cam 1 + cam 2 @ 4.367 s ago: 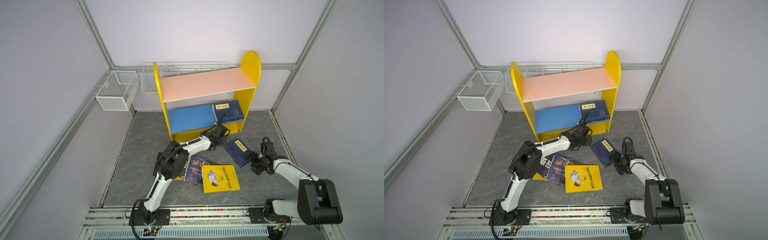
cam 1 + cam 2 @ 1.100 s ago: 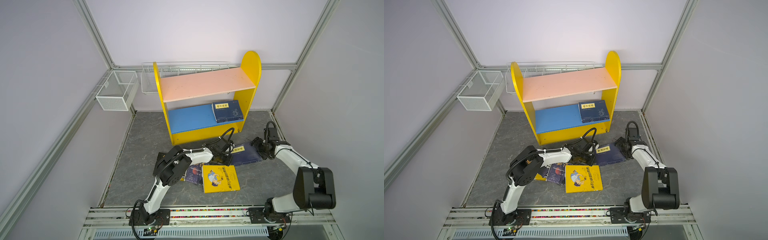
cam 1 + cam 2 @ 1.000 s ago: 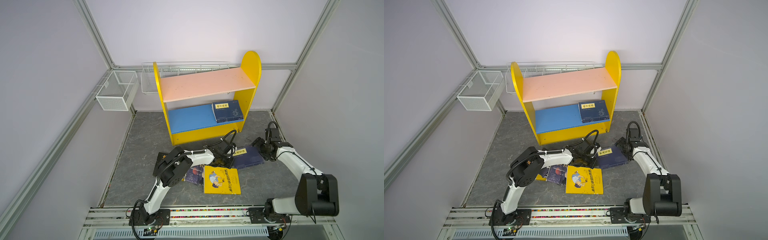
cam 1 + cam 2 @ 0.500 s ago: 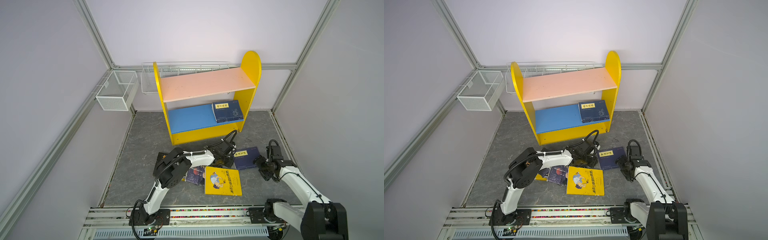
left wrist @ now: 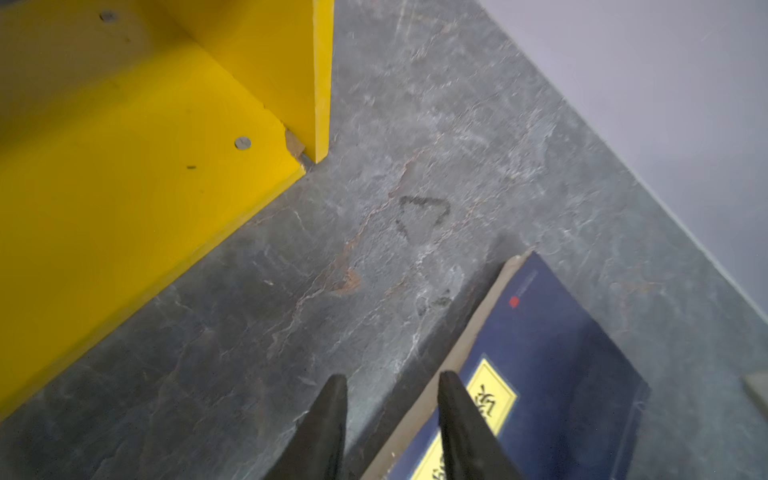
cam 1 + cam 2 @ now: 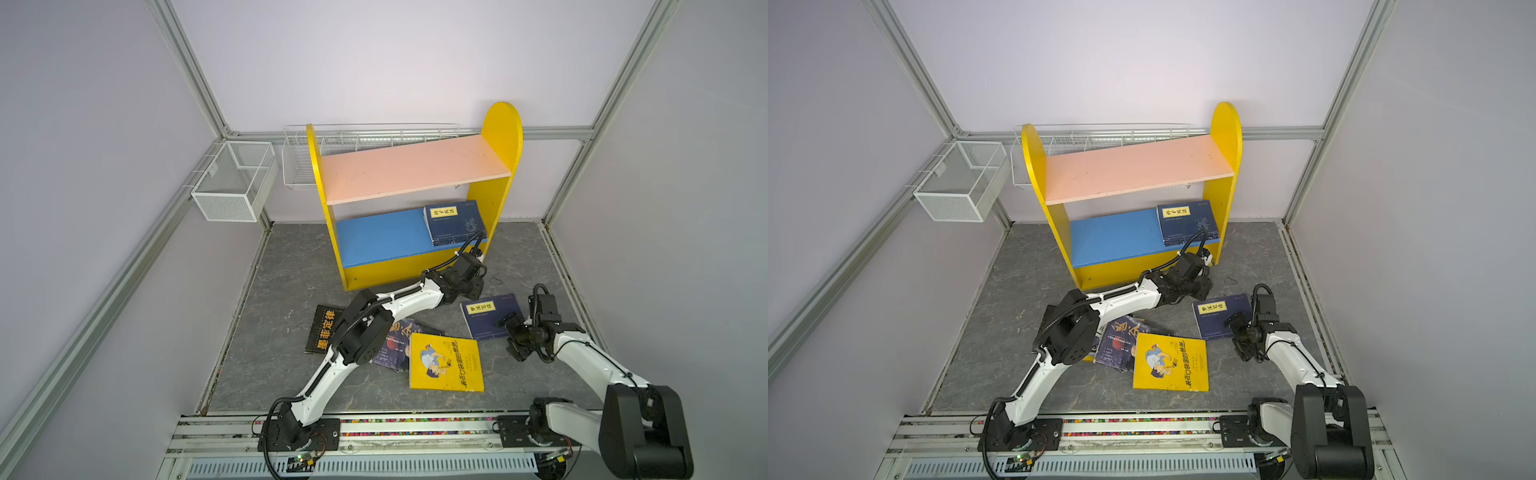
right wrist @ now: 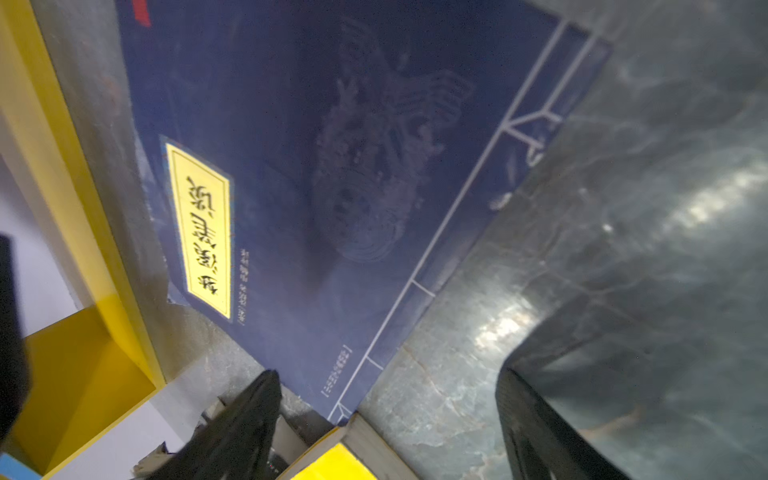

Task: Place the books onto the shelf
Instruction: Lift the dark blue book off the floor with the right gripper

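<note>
Grey marbled floor (image 6: 291, 266), yellow shelf (image 6: 500, 137) standing on it, navy book (image 6: 482, 322), yellow book (image 6: 446, 365), black book (image 6: 322, 332) lying flat

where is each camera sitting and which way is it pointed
Top views: high above the arm bases, looking down and forward at shelf, books and floor; both arms, left gripper and right gripper show.
Left wrist: on the left arm, low, facing the shelf's bottom corner and the navy book; two black fingertips show.
Right wrist: on the right arm, looking down on that navy book; both spread fingers show.
Shared: both wrist views catch the navy book and shelf.
</note>
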`<state>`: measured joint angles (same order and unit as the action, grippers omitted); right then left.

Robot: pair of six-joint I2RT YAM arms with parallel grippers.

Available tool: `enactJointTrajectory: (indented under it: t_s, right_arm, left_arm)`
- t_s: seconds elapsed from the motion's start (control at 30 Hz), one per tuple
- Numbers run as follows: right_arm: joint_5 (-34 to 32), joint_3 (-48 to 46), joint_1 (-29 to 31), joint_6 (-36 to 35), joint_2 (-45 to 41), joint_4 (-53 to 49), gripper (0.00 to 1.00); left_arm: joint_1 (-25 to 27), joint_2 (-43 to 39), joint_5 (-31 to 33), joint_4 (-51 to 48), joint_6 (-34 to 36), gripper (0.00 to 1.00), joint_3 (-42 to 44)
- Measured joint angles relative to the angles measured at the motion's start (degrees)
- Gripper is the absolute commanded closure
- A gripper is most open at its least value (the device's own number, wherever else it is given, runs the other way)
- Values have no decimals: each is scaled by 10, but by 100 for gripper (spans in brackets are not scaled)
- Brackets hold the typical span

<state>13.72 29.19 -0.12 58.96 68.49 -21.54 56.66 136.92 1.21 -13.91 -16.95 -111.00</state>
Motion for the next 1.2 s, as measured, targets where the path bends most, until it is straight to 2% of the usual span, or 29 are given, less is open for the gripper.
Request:
enactJointTrajectory:
  t_s: [0.13,0.43,0.73,1.2]
  right_arm:
    - [22,2,0,0,18,37,15]
    - [54,-14,-10,11,28,106,15]
    - [75,-53,-20,27,9,189,16]
    - [119,-100,-25,89,5,330,32]
  left_arm:
    - [0,24,5,-19,-6,65,0]
    - [1,29,-5,-32,-15,80,1]
    - [0,26,-19,-15,-11,84,26]
    - [-13,23,-14,16,-4,86,43]
